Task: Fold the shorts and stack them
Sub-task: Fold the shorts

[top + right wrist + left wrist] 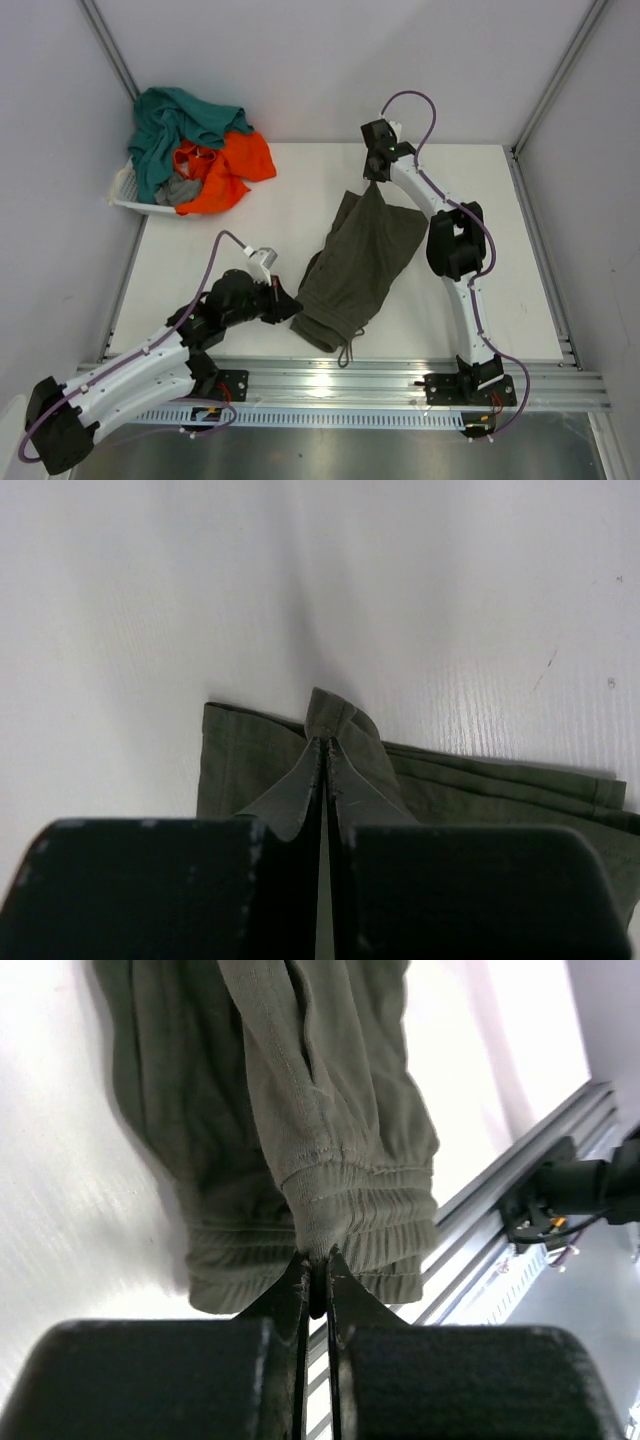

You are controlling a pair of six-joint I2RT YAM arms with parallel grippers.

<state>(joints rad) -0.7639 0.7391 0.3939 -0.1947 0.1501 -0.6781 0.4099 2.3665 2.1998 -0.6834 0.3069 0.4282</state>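
Observation:
The dark olive-green shorts (362,262) lie stretched on the white table, waistband and drawstring near the front edge. My left gripper (290,305) is shut on the ribbed waistband (330,1222) at its left end. My right gripper (375,183) is shut on a pinched fold of a leg hem (335,720) at the far end, lifting it slightly. Teal shorts (170,125), bright orange shorts (235,165) and a bit of grey cloth (180,190) are piled in the basket at the far left.
A white plastic basket (125,192) sits at the table's far left corner, overflowing. A metal rail (400,375) runs along the front edge, also in the left wrist view (500,1220). Grey walls enclose the table.

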